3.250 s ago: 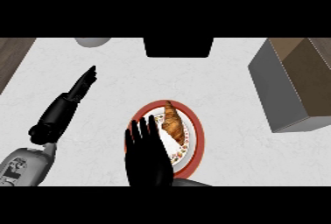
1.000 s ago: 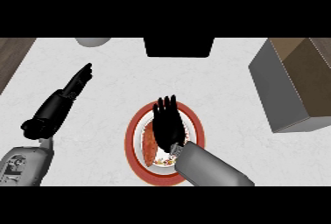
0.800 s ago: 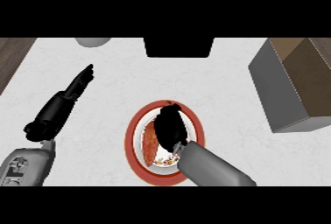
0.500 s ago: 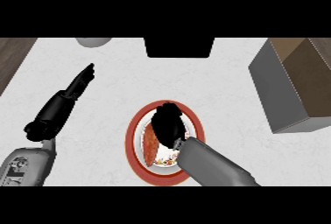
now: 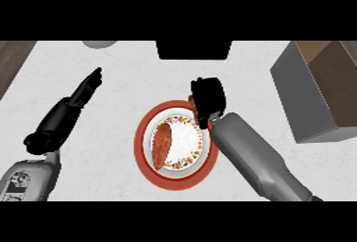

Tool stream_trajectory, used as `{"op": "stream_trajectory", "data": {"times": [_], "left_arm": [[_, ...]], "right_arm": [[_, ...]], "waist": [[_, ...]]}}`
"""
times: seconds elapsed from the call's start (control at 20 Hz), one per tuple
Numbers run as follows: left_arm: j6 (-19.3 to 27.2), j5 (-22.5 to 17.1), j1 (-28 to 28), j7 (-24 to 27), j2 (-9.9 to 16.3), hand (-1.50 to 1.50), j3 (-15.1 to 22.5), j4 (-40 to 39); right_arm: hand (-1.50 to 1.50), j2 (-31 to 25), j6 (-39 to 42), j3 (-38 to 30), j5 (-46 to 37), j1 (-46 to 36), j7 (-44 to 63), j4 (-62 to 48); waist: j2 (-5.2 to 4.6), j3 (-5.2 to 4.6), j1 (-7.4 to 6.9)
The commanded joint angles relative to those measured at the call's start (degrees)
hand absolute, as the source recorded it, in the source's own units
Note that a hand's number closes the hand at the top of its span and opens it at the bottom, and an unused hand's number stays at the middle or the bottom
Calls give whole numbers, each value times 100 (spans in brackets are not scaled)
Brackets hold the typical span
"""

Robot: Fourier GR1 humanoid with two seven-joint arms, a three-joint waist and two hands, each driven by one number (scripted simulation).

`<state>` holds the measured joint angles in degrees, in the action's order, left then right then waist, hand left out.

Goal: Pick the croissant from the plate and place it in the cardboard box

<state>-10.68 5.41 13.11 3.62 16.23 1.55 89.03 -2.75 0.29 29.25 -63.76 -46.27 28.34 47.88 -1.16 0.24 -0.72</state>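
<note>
No text, label, brand, number or sign can be read anywhere in the head view. The plate (image 5: 148,156) carries only a floral pattern round its inner rim, with no lettering. To the plate's right, the cardboard box (image 5: 317,90) shows plain brown and grey faces without print. To the plate's lower left, the grey forearm (image 5: 24,179) bears small dark marks, but they are too small to make out as letters.

Matt white marbled counter (image 5: 125,71); brown cardboard box (image 5: 327,80), grey outside.
</note>
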Motion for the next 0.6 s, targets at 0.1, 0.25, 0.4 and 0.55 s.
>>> {"op": "stream_trajectory", "data": {"times": [0.1, 0.25, 0.4, 0.55], "left_arm": [[-79, 34, 7, 83, -89, 0, 182, 78], [-95, -2, 247, -1, -51, 0, 81, 24], [-52, 63, 341, -86, -174, 0, 170, -40], [-116, -17, 64, -95, -87, 0, 57, 58]], "right_arm": [[150, -420, -707, -1738, 676, -1047, 507, -877], [150, -521, -1236, -1740, 357, -1557, 349, -1667], [150, -432, -1303, -1795, 191, -2247, 551, -2114], [150, -408, -1846, -1882, 45, -2340, 922, -2130]], "waist": [[-62, -13, -318], [-55, -18, -361], [-21, -23, -297], [46, -24, -199]]}}
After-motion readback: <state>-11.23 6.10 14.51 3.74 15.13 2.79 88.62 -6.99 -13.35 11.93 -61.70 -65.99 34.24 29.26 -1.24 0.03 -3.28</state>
